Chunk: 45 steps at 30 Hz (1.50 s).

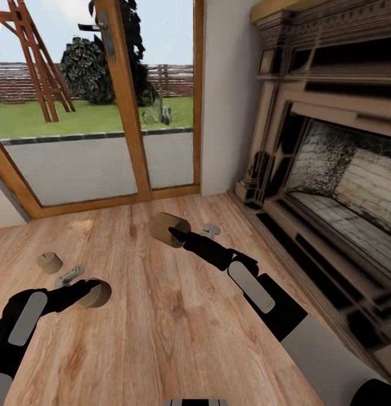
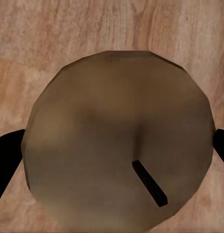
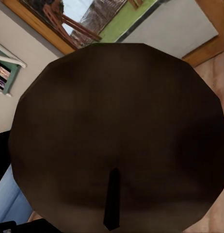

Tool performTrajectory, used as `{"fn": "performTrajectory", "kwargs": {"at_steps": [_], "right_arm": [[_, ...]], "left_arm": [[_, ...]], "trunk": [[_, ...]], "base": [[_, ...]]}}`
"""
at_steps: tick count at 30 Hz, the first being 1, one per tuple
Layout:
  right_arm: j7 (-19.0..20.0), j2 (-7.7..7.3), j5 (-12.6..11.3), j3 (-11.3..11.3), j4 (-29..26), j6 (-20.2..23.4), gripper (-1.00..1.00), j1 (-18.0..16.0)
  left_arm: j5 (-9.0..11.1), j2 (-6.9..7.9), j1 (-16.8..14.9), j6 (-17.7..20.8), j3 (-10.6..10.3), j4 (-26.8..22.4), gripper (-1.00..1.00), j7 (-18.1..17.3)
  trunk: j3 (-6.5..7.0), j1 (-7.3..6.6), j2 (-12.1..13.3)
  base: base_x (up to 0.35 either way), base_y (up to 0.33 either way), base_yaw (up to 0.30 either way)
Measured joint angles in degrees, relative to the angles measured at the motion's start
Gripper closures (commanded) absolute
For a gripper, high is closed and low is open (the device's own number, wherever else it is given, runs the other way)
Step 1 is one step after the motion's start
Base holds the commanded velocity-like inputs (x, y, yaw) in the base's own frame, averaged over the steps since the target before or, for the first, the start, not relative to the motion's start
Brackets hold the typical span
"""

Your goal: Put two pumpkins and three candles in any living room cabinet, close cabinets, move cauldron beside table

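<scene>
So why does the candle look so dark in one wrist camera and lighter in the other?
Right wrist view: the candle faces the camera in shade, with bright window light behind it, so it renders nearly black. Left wrist view: the other candle is evenly lit over pale floorboards, softly blurred.

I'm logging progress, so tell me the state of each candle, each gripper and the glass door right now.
Candle in left gripper: gripped, tipped on its side, just above the wooden floor.
Candle in right gripper: gripped, tipped sideways, lifted.
Third candle: loose on the floor, upright.
Left gripper: fingers shut on a candle.
Right gripper: fingers shut on a candle.
Glass door: closed.
</scene>
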Motion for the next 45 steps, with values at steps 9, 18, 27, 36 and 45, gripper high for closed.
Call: {"fn": "performTrajectory", "kwargs": {"at_steps": [9, 18, 27, 36, 45], "right_arm": [[-0.07, 0.00, -0.02, 0.00, 0.09, 0.03, 1.00, 0.00], [-0.09, -0.01, 0.06, 0.00, 0.85, -0.03, 1.00, 0.01], [0.00, -0.01, 0.15, 0.00, 1.14, -0.05, 1.00, 0.02], [-0.02, 0.01, 0.18, 0.01, 1.24, -0.04, 1.00, 0.02], [-0.02, 0.05, 0.19, 0.01, 1.25, -0.04, 1.00, 0.02]], "left_arm": [[0.01, -0.08, 0.01, 0.05, 0.02, -0.01, 1.00, 0.00], [-0.02, -0.09, 0.01, 0.06, 0.02, 0.00, 1.00, 0.01], [0.00, -0.09, 0.00, 0.07, 0.03, 0.01, 1.00, 0.02], [-0.08, -0.09, 0.09, 0.04, 2.61, 0.01, 1.00, 0.01], [0.05, -0.09, 0.11, 0.05, 2.82, 0.09, 1.00, 0.01]], "trunk": [[2.26, -0.22, 0.12], [2.27, -0.20, 0.13], [2.27, -0.20, 0.13], [2.27, -0.22, 0.13], [2.27, -0.22, 0.13]], "base": [[-0.035, 0.012, -0.126], [-0.115, 0.036, -0.279], [-0.272, 0.158, -0.291], [-0.044, 0.056, -0.291], [-0.053, 0.063, -0.291]]}}
